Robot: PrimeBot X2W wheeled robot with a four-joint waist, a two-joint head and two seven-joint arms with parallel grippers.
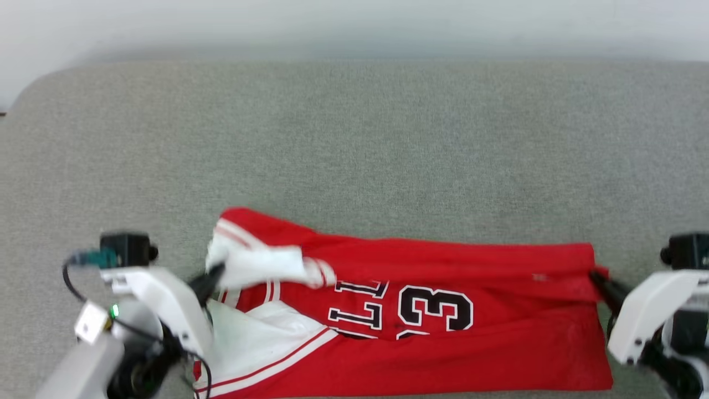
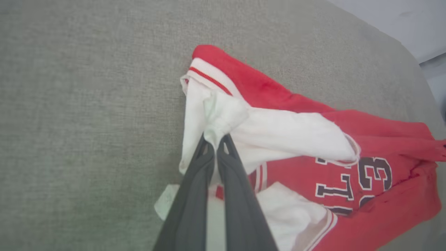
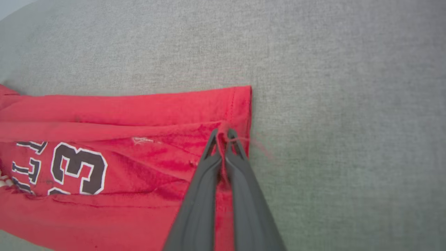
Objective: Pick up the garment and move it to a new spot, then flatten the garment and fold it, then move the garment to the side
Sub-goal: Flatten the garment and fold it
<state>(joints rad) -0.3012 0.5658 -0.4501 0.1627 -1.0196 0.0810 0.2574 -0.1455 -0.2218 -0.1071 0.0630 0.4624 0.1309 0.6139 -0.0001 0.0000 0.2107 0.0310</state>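
I see a grey woven-fabric surface (image 1: pixel 354 138), its far left corner rounded, under a pale, evenly lit wall (image 1: pixel 354 22).

- The garment (image 1: pixel 471 349) runs off the head view's bottom edge; its lettering (image 1: pixel 363 310) is partly tucked under a fold, only partly readable
- The left forearm (image 1: pixel 83 366) is blurred, cropped at the corner
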